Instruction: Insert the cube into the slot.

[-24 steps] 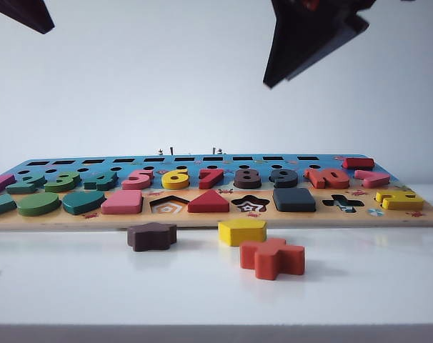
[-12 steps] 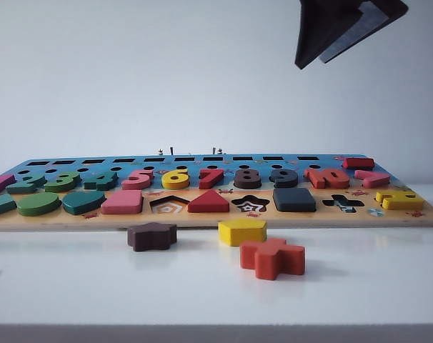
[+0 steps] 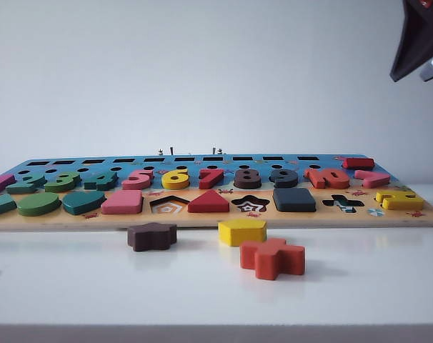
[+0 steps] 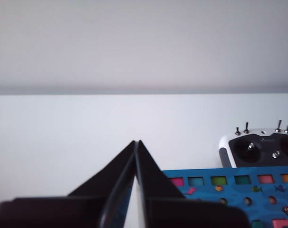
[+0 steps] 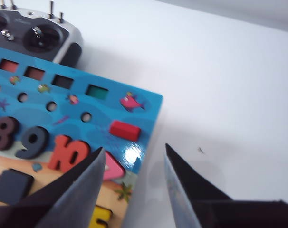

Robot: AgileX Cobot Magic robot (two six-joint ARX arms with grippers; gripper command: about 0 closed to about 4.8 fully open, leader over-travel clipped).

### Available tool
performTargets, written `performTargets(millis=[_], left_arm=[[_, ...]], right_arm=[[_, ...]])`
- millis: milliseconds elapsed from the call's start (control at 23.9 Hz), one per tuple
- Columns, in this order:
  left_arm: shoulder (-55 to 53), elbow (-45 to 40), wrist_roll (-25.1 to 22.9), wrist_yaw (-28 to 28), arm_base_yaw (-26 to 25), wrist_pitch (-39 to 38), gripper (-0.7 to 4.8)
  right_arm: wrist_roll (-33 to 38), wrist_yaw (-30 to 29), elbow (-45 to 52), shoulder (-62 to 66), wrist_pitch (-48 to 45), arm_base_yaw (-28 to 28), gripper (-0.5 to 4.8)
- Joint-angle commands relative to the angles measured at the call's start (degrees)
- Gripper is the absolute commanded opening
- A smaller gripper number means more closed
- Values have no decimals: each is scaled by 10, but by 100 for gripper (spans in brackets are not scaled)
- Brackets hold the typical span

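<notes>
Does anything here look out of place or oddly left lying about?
Three pieces lie loose on the table in front of the puzzle board: a brown star, a yellow block and an orange cross. Their cut-outs stand empty. The dark cube sits in its slot.

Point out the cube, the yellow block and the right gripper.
cube (image 3: 294, 199): exterior view, middle of its front face, seated in the board.
yellow block (image 3: 242, 231): exterior view, front face, on the table.
right gripper (image 5: 133, 183): right wrist view, gap midway between its open fingertips.
</notes>
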State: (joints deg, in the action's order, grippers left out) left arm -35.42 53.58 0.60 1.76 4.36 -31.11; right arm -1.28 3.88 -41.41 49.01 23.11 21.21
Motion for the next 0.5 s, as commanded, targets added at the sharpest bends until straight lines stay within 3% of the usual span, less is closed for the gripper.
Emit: performTargets(millis=[42,251,502], left_arm=[[37,-36,-49,31,0,85,20],[99,-104,-95,33,0,160,20],[180,-211,-76,32,0,193,20]], right_arm=[[2,-31,30,-38,-9,-28,229],[2,-42,78,-101,-27,-56,229],[2,-50,131,-195,-51,-96,228]])
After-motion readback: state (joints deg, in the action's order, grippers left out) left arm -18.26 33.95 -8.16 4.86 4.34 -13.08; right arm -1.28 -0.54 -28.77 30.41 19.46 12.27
